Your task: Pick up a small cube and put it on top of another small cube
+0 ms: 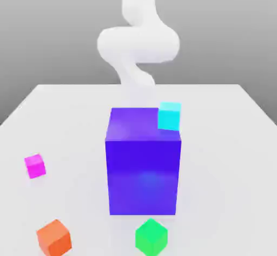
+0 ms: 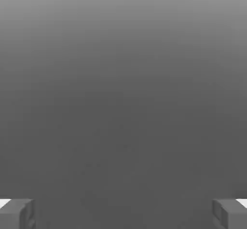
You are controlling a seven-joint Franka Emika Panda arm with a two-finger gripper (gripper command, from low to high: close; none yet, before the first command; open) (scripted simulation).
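Note:
The small cube [image 1: 35,166] is plain magenta and sits on the white table [image 1: 65,114] at the exterior view's left, apart from everything else. My white arm [image 1: 138,41] curls down from above and drops behind the big blue-violet block [image 1: 143,163] in the middle. In the hand view my gripper [image 2: 123,214] is open, its two grey fingertips [image 2: 17,213] standing far apart with nothing between them, facing plain grey background.
A cyan cube [image 1: 169,115] shows at the block's far upper corner on the exterior view's right; whether it rests on the block or stands behind it I cannot tell. An orange cube [image 1: 54,237] and a green cube [image 1: 151,236] lie near the front edge.

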